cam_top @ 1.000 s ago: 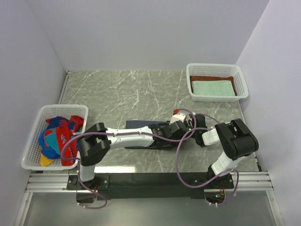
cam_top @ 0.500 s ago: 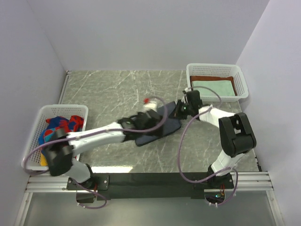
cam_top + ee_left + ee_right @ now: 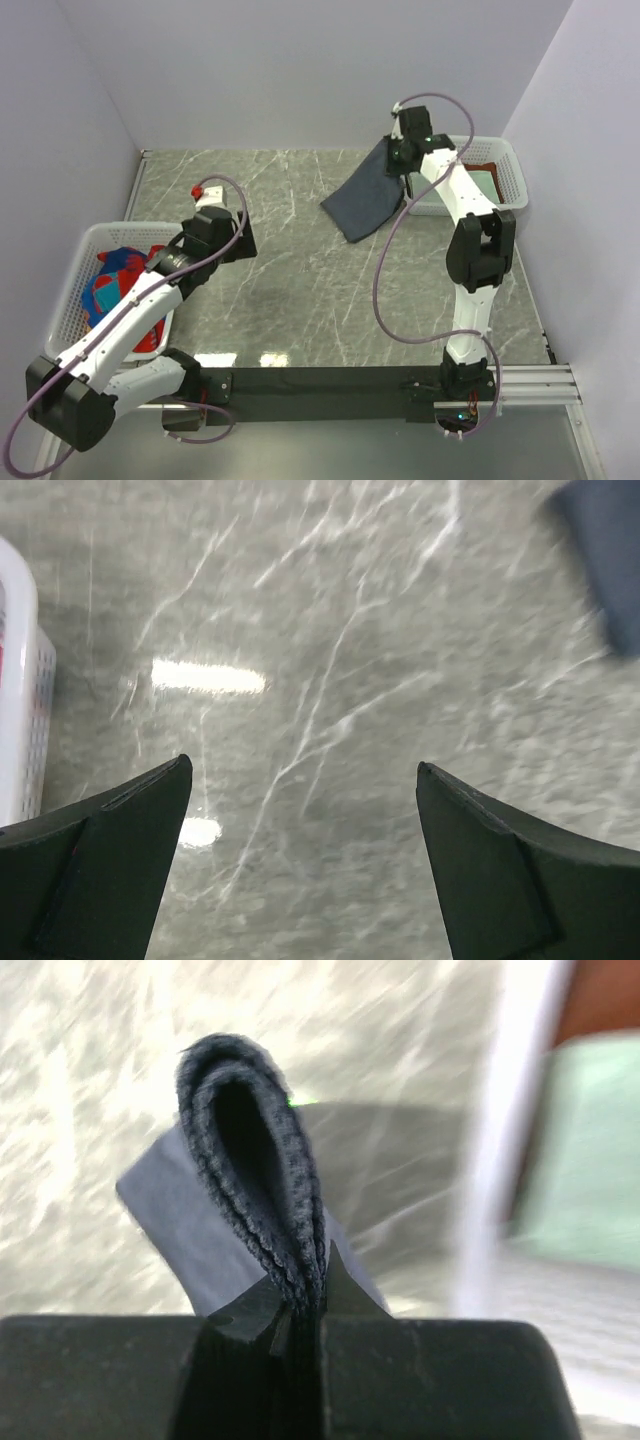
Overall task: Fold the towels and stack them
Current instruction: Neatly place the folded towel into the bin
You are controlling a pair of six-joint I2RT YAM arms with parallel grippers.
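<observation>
A folded dark slate-blue towel (image 3: 362,196) hangs in the air just left of the back-right basket (image 3: 517,180). My right gripper (image 3: 398,158) is shut on the towel's doubled edge (image 3: 262,1175), with the jaws (image 3: 305,1300) pinched tight on the layers. In that basket lie a pale mint-green towel (image 3: 485,188) over a rust-brown one (image 3: 484,166), partly hidden by the arm. My left gripper (image 3: 240,238) hovers open and empty over bare table (image 3: 300,770), next to the left basket. The blue towel's corner (image 3: 605,550) shows blurred at the top right of the left wrist view.
A white mesh basket (image 3: 70,330) at the left holds several bright red, blue and yellow patterned towels (image 3: 118,285); its wall (image 3: 15,710) is just left of my left fingers. The right basket's rim (image 3: 495,1160) stands close to the hanging towel. Walls enclose the marble table.
The left gripper opened, let go of the dark towel and swung back left. The right arm carried the towel from the table's middle up and back toward the right basket.
</observation>
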